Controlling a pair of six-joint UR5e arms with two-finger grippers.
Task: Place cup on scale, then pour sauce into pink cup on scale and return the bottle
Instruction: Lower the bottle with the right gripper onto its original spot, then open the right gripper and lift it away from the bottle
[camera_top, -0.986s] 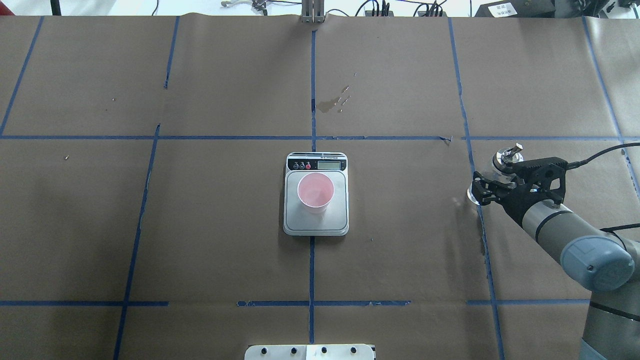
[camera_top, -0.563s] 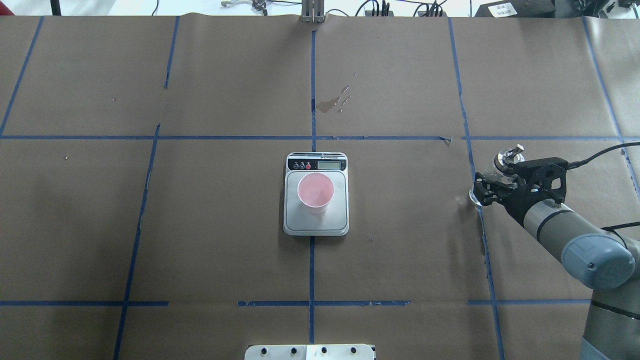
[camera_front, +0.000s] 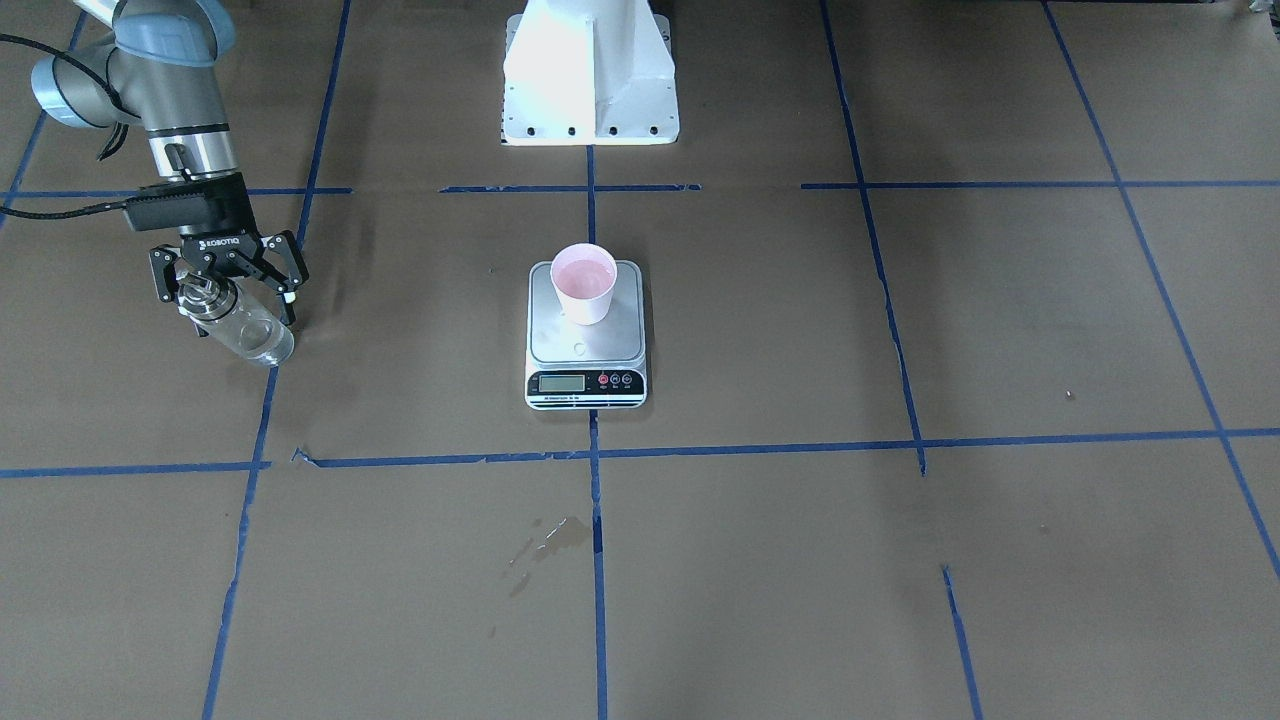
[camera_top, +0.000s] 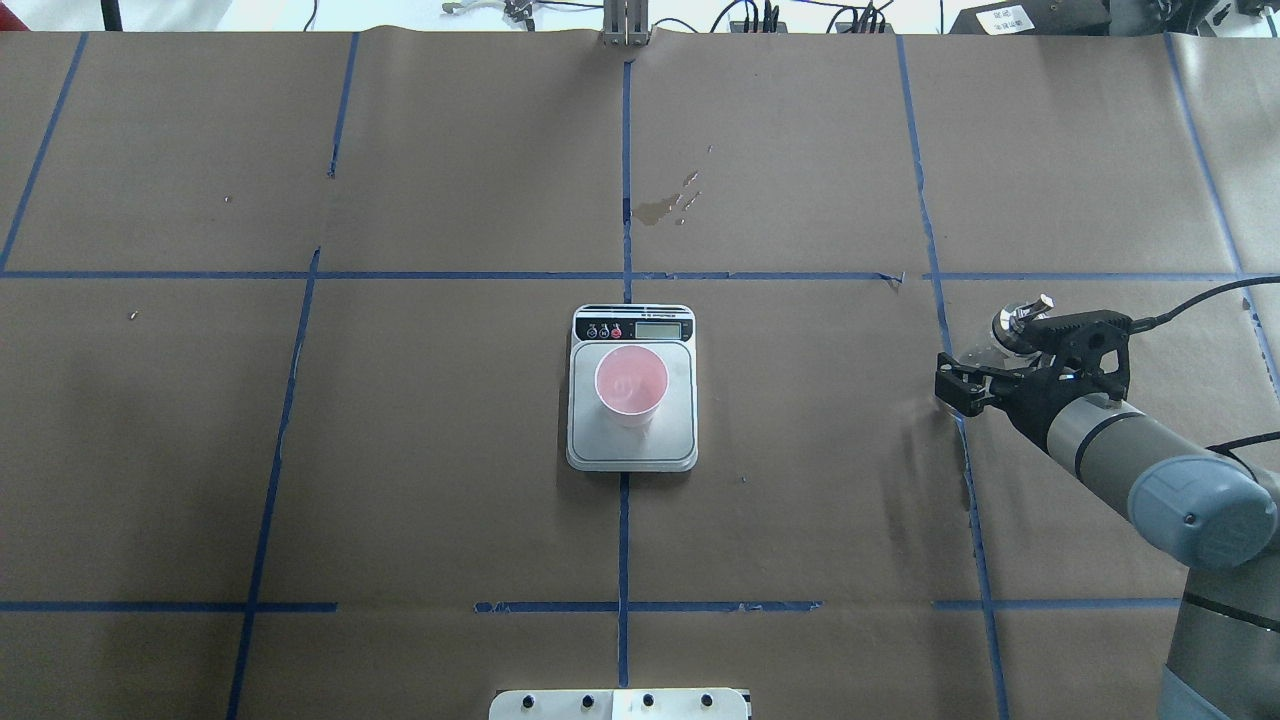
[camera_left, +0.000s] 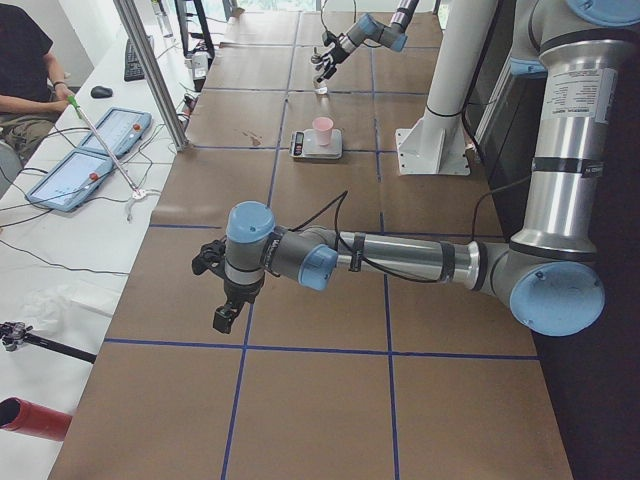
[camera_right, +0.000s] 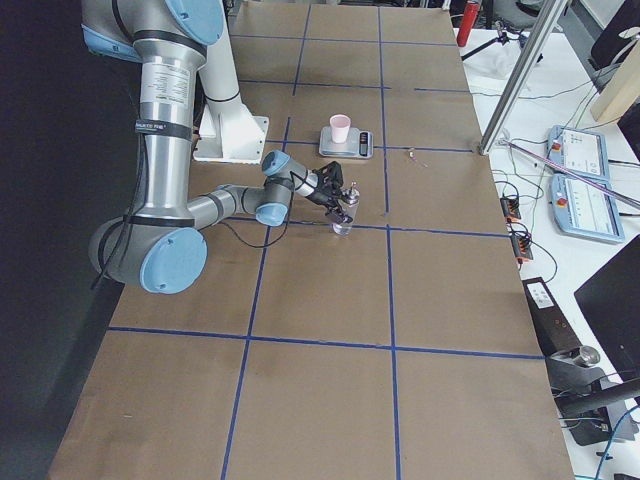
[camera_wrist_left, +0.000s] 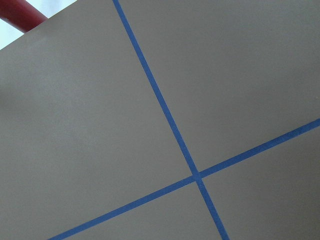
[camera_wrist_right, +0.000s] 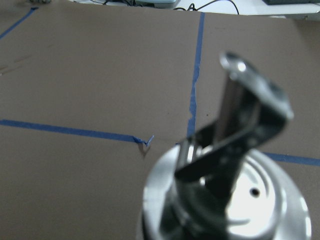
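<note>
Open now, the right gripper (camera_front: 235, 306) has let go of the bottle (camera_front: 247, 336); left gripper (camera_left: 221, 318): open and empty

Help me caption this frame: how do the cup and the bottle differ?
The cup is opaque pink; the bottle is clear glass. The cup is open-topped; the bottle carries a silver spout cap. The cup stands on the scale, free of any gripper; the bottle stands on the brown paper, between the fingers of the right gripper. Both are upright.
</note>
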